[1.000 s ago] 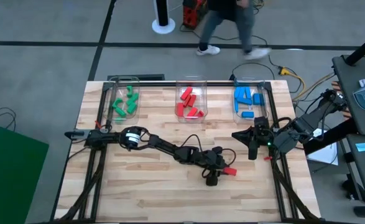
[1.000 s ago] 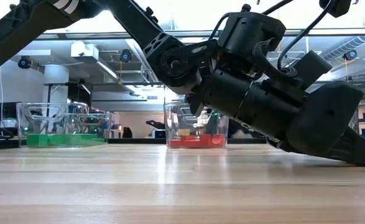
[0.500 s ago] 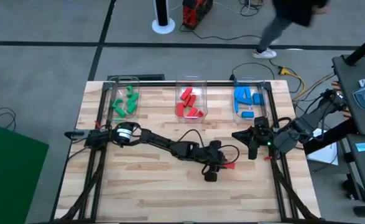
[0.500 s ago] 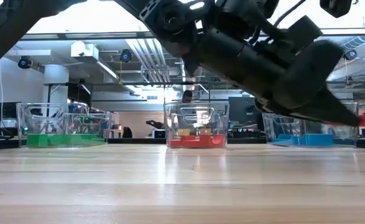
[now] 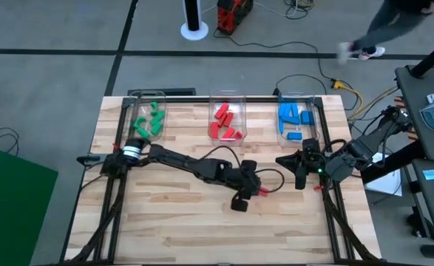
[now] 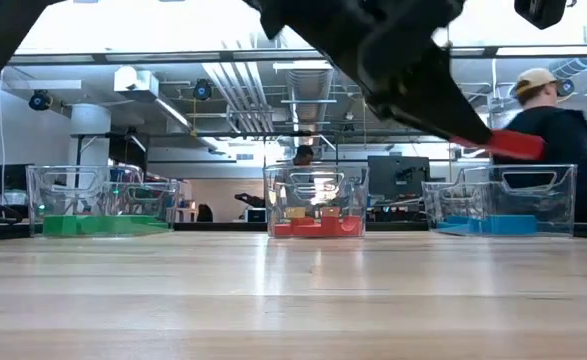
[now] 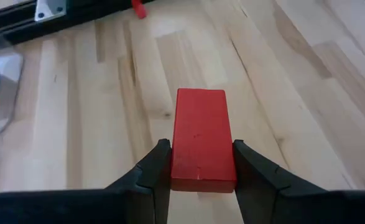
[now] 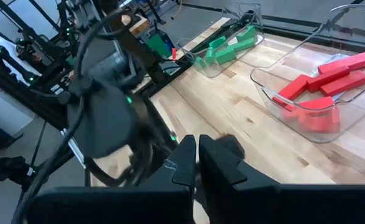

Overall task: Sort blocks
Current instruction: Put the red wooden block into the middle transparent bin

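Observation:
A red block [image 7: 201,140] sits between the fingers of my left gripper [image 5: 255,193], right of the table's middle. In the low view the block [image 6: 514,146] hangs well above the wooden table [image 6: 273,290]. Three clear bins stand along the far edge. One holds green blocks [image 5: 148,120], one red blocks [image 5: 226,123], and one blue blocks [image 5: 296,122]. My right gripper [image 5: 299,171] waits shut by the table's right edge, in front of the blue bin, with nothing in it. My left gripper pinches the red block by its two long sides [image 7: 176,158], at the end nearest the wrist, between its two fingers [image 7: 247,168]. The fingers slant down toward the table's right side and lie along the block. The block juts out past the fingertips, lifted clear of the table.
Bare wood spreads under and in front of the lifted block. The left arm [image 5: 180,162] stretches across the table's middle from its base at the left edge. A person [image 6: 548,130] stands in the room behind the blue bin.
My left gripper has risen from close to the tabletop and drifted a little toward the table's left, still shut on the red block. The block now hangs clear above the table. A person has walked across the room beyond the far edge.

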Robot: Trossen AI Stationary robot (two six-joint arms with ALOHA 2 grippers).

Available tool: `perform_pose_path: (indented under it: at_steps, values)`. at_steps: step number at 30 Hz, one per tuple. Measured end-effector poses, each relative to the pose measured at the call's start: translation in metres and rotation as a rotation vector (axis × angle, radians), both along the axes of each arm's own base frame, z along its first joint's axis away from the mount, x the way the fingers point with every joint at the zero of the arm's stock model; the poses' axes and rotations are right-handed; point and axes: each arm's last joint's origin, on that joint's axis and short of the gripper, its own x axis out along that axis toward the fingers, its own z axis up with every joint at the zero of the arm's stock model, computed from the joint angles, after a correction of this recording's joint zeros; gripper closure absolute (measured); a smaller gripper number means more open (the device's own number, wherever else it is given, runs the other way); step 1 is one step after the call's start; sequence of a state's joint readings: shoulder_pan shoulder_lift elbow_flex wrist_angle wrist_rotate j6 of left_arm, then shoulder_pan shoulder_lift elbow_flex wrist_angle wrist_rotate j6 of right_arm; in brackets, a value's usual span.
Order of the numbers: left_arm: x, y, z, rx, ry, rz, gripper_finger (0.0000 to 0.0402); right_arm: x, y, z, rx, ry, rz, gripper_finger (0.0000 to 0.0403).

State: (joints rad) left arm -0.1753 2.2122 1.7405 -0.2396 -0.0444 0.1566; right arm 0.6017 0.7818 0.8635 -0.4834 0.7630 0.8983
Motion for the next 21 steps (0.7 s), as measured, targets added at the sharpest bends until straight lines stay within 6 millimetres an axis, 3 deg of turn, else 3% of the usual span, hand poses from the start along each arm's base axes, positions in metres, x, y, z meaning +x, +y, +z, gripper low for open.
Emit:
perform_pose_path:
  at_steps: [10,14,21]
  values:
    - [-0.030,0.005,0.031,0.034,0.155,-0.006,0.0286,0.000,0.000,-0.001,0.027,0.004,-0.012,0.0390]
    - [-0.041,0.007,0.032,0.048,0.197,-0.013,0.0286,0.002,0.001,-0.003,0.089,0.000,-0.032,0.0390]
    - [-0.084,0.017,0.038,0.034,0.231,0.076,0.0286,0.004,0.005,-0.006,0.204,0.024,0.002,0.0390]
